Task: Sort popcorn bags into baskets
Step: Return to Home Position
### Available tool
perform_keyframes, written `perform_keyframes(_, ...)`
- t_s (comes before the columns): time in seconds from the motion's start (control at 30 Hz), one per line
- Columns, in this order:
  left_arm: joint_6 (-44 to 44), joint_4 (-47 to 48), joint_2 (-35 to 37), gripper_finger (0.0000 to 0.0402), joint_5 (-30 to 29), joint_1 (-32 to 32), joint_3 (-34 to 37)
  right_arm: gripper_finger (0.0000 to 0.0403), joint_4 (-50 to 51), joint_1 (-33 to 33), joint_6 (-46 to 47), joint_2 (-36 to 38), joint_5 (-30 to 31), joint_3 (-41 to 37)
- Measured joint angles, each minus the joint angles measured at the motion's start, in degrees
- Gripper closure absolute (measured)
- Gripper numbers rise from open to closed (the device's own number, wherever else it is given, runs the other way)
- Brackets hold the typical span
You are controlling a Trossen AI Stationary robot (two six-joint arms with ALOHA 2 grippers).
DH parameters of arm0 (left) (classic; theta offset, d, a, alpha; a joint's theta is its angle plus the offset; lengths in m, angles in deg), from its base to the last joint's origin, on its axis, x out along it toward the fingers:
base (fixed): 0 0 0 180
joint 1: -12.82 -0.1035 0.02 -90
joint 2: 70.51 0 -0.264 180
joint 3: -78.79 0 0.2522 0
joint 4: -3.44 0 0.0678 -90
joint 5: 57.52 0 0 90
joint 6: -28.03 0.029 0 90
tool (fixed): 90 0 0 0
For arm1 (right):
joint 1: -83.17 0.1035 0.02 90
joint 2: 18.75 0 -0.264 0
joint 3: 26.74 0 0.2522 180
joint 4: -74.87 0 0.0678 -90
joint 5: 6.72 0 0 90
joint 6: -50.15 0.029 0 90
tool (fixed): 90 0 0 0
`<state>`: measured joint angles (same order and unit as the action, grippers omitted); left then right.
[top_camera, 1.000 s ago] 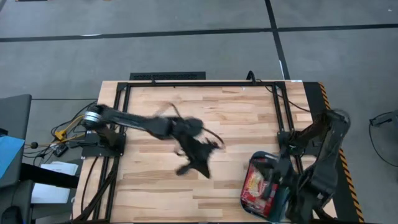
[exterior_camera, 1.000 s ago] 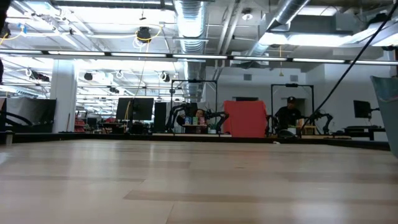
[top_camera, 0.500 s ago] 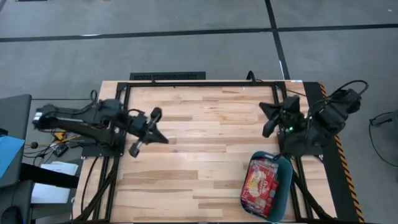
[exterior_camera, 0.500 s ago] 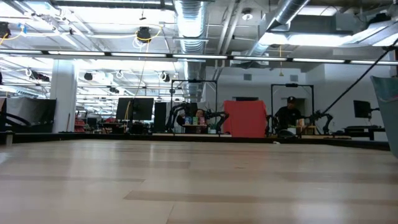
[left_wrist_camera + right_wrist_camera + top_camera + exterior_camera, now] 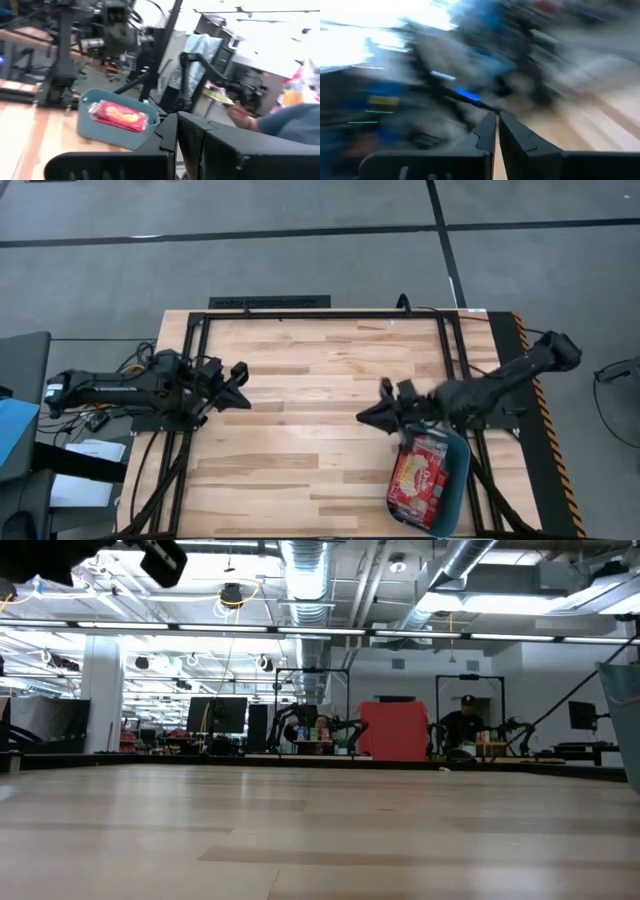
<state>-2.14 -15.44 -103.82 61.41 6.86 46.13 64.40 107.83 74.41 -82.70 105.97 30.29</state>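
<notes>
The teal basket stands at the table's near right corner. Several red popcorn bags lie piled flat in it. The left wrist view shows the same basket and bags from across the table. My right gripper hovers slightly open just left of the basket's far end and holds nothing; its own view is smeared by motion. My left gripper hangs shut and empty over the table's left side. No bag lies on the bare tabletop.
The wooden tabletop is bordered by a black frame. Cables and boxes sit off its left edge. The basket's wall shows at the right of the low view, and a dark arm part shows high at its left.
My left arm has pulled back fast from the table's middle to its left side. My right arm rose from over the basket to the far right. It then swung down and left, so its gripper is now beside the basket's far end. The basket and bags have stayed put.
</notes>
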Motion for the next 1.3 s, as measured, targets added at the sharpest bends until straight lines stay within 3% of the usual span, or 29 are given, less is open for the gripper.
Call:
perform_keyframes(0.07,0.1,-0.1,-0.4,0.0401,4.2,-1.9,-1.4,0.0354,-7.5,-6.0,-4.1,0.3,-13.3,-1.3)
perform_keyframes(0.13,1.5,0.2,-1.2,0.0402,8.7,-4.9,-2.4,0.0354,-3.8,-12.7,-2.5,3.4,-18.2,-2.6)
perform_keyframes(0.23,0.2,0.8,-2.5,0.0402,13.1,-12.0,-3.1,0.0354,3.5,-21.8,2.1,9.3,-16.7,-4.7)
perform_keyframes(0.33,-3.0,0.5,-4.2,0.0401,21.3,-19.5,-4.2,0.0354,11.6,-27.4,3.4,18.2,-17.6,-5.8)
perform_keyframes(0.4,-4.6,-1.0,-4.9,0.0401,26.3,-23.2,-4.5,0.0354,15.6,-28.2,3.6,25.2,-16.6,-7.0)
perform_keyframes(0.5,-3.9,-1.6,-5.0,0.0401,28.4,-25.4,-3.6,0.0354,17.5,-25.7,2.4,34.2,-10.7,-11.1)
perform_keyframes(0.7,-0.8,-3.9,-4.8,0.0401,25.8,-23.3,4.7,0.0354,14.7,-16.0,5.7,46.6,9.5,-27.3)
perform_keyframes(0.87,-0.8,-19.1,-4.8,0.0401,11.6,-16.4,16.8,0.0354,3.3,-9.4,2.4,50.8,19.1,-39.0)
perform_keyframes(0.93,1.5,-19.1,-5.2,0.0402,6.6,-13.2,18.2,0.0354,1.7,-7.7,1.8,51.2,21.5,-42.0)
perform_keyframes(1.1,5.8,-13.8,-5.7,0.0401,2.2,-7.8,18.3,0.0354,7.4,-6.9,5.7,51.6,27.9,-42.7)
perform_keyframes(1.3,6.5,-13.7,-5.6,0.0401,5.1,-7.7,18.0,0.0354,5.5,-8.9,1.8,52.7,25.3,-40.7)
